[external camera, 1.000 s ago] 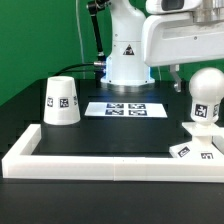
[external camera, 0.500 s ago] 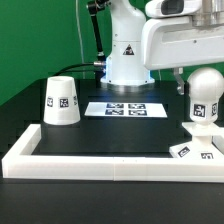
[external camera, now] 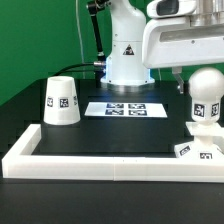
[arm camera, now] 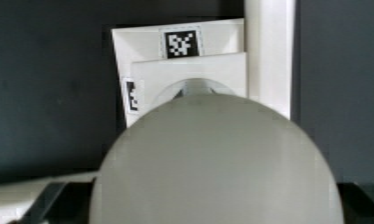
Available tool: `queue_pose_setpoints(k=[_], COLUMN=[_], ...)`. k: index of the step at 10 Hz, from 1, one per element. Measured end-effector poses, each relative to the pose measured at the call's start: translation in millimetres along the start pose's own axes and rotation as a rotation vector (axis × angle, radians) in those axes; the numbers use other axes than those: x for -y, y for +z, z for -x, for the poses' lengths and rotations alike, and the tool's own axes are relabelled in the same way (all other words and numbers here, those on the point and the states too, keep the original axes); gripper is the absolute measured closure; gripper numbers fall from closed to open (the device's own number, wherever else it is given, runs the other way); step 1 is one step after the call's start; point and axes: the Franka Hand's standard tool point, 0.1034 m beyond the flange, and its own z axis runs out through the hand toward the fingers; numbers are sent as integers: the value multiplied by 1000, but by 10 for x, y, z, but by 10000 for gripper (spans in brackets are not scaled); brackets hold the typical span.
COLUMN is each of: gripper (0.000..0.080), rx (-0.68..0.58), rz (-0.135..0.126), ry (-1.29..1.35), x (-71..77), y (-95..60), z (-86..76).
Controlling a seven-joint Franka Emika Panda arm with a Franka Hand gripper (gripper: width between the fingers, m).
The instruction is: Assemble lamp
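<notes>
The round white bulb [external camera: 205, 95] stands upright with its tagged stem down on the small flat base [external camera: 195, 151] at the exterior view's right. I cannot tell how deep the stem sits in the base. My gripper [external camera: 203, 86] comes down from above and is shut on the bulb's ball. In the wrist view the bulb [arm camera: 210, 160] fills the space between the dark fingers [arm camera: 45, 203], with the tagged base [arm camera: 184, 62] beneath it. The cup-shaped shade [external camera: 61, 101] stands mouth down at the exterior view's left, apart from the gripper.
The marker board [external camera: 127, 109] lies flat in the middle in front of the arm's white pedestal [external camera: 127, 60]. A long white border rail [external camera: 110, 165] runs along the front and up the left side. The base lies close to that rail's right end.
The gripper and the bulb have stayed at about the same height. The shade has not moved, but the base has shifted slightly to the right.
</notes>
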Motion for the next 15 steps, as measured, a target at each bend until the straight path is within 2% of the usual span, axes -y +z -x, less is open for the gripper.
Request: queue_pose_setpoints(k=[4,10,13,15], gripper=[220,220,220,220], rx=[3,5,15,35], rz=[0,-2,-12,-28], ry=[398,798,1011,1234], x=[19,36,76,111], y=[5,7,12,13], z=[11,16,30,38])
